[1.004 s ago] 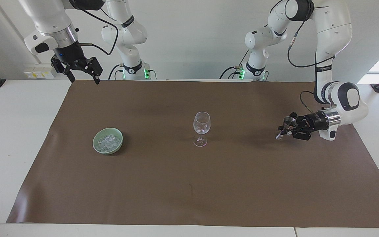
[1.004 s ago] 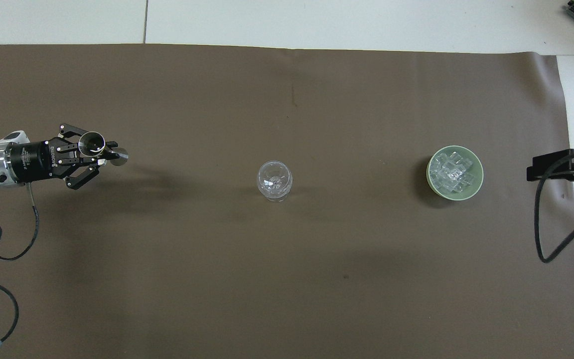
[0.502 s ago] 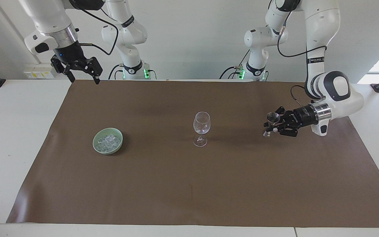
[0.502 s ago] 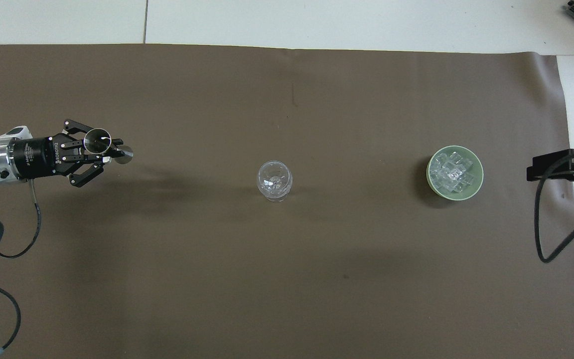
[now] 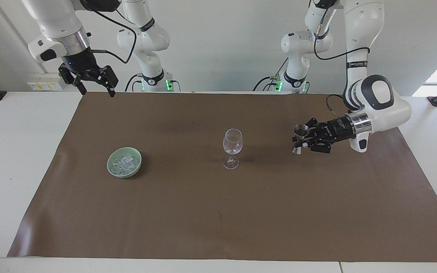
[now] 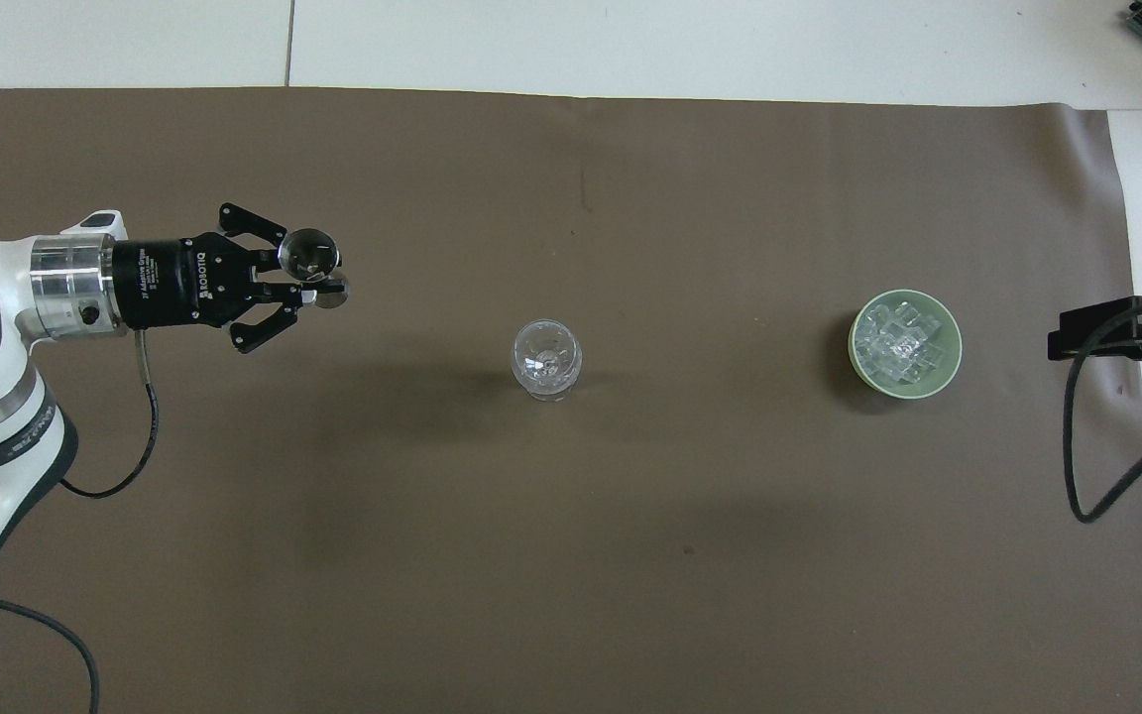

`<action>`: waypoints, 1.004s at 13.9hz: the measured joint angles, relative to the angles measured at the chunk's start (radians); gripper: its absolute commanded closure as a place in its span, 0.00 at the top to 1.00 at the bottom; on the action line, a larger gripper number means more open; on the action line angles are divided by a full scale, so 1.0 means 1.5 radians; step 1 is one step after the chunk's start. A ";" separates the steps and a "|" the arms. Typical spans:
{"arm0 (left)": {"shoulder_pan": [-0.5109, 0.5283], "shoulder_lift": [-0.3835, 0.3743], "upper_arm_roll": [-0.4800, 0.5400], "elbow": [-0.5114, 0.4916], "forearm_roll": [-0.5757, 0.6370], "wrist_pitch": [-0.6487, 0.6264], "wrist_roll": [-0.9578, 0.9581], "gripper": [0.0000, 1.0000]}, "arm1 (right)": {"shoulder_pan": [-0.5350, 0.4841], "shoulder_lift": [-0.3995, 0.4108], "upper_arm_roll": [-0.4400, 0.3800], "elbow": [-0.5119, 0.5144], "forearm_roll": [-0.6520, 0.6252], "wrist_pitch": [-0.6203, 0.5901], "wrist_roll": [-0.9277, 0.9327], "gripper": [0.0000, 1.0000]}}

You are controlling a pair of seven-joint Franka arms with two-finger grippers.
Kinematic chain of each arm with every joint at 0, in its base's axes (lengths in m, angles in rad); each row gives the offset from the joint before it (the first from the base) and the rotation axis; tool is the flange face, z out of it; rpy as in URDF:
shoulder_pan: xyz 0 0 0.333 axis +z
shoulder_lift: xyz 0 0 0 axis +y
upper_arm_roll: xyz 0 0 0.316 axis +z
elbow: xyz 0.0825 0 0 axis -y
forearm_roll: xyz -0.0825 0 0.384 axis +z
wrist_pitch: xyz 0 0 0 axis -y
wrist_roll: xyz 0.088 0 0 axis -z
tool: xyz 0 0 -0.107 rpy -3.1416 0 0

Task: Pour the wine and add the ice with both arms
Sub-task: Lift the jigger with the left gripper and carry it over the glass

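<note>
We see the left gripper [image 5: 302, 141] at mid-right of the facing view, jaws clamped on a metal jigger [image 5: 300, 132] — the wine glass [image 5: 232, 147] stands at centre frame. Right gripper [image 5: 96, 86] waits upper left, jaws apart; ice [image 5: 124, 162] fills the green bowl [image 5: 112, 171].

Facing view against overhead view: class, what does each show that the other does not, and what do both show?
Only the facing view shows both arms' bases and the right gripper whole, open, up over the mat's corner nearest the robots; it also shows the glass's stem and foot.

Only the overhead view looks straight down into the glass, the jigger and the bowl.

Both show the left gripper shut on the jigger, in the air over the mat beside the glass, and ice heaped in the bowl.
</note>
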 measured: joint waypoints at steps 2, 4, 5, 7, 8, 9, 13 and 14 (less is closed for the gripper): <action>-0.028 -0.011 -0.001 -0.001 -0.001 0.025 -0.015 0.00 | 0.000 0.000 0.000 0.000 0.000 0.000 0.000 1.00; -0.054 -0.022 -0.001 -0.005 -0.001 0.053 -0.026 0.00 | 0.000 0.000 0.000 0.000 0.000 0.000 0.000 1.00; -0.069 -0.028 -0.001 -0.007 -0.001 0.070 -0.032 0.00 | 0.000 0.000 0.000 0.000 0.000 0.000 0.000 1.00; -0.098 -0.036 -0.002 -0.008 -0.001 0.101 -0.045 0.00 | 0.000 0.000 0.000 0.000 0.000 0.000 0.000 1.00; -0.109 -0.039 -0.002 -0.009 -0.001 0.111 -0.050 0.00 | 0.000 0.000 0.000 0.000 0.000 0.000 0.000 1.00; -0.119 -0.042 -0.001 -0.009 -0.001 0.122 -0.052 0.00 | 0.000 0.000 0.000 0.000 0.000 0.000 0.000 1.00; -0.171 -0.049 -0.001 -0.010 -0.001 0.185 -0.063 0.00 | 0.000 0.000 0.000 0.000 0.000 0.000 0.000 1.00; -0.185 -0.051 -0.001 -0.010 -0.001 0.205 -0.065 0.00 | 0.000 0.000 0.000 0.000 0.000 0.000 0.000 1.00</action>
